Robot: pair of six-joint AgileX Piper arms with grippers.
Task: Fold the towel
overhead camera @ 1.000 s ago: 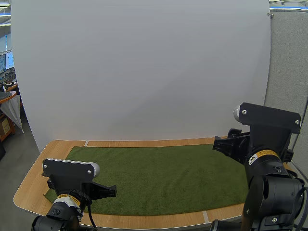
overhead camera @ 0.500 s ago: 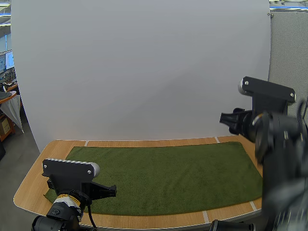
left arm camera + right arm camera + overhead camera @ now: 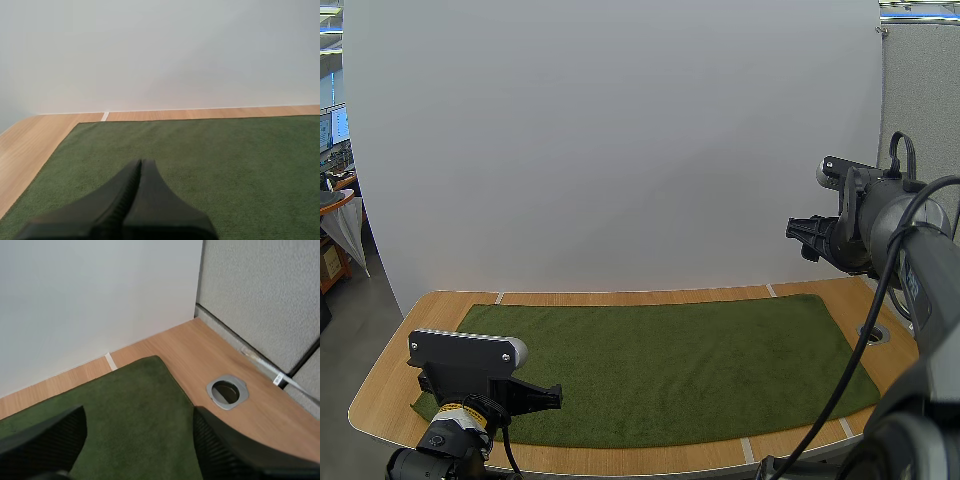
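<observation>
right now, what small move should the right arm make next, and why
Probably lower the right gripper onto the towel at its far right corner: the fingers stand open above that corner, and the towel lies flat, unfolded, on the table.

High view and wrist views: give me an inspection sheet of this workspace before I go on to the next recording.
surface: wooden table, bare wood showing around the towel.
job's things: green towel spread flat on the table, not yet folded.
clutter: nothing seen.
grippers: left gripper shut, empty, low over the towel's near left part; right gripper open, empty, high above the towel's far right corner.
cables: nothing seen lying on the table.
surroundings: white backdrop behind the table; grey partition to the right; metal-rimmed hole in the tabletop beside the towel's far right corner.
</observation>
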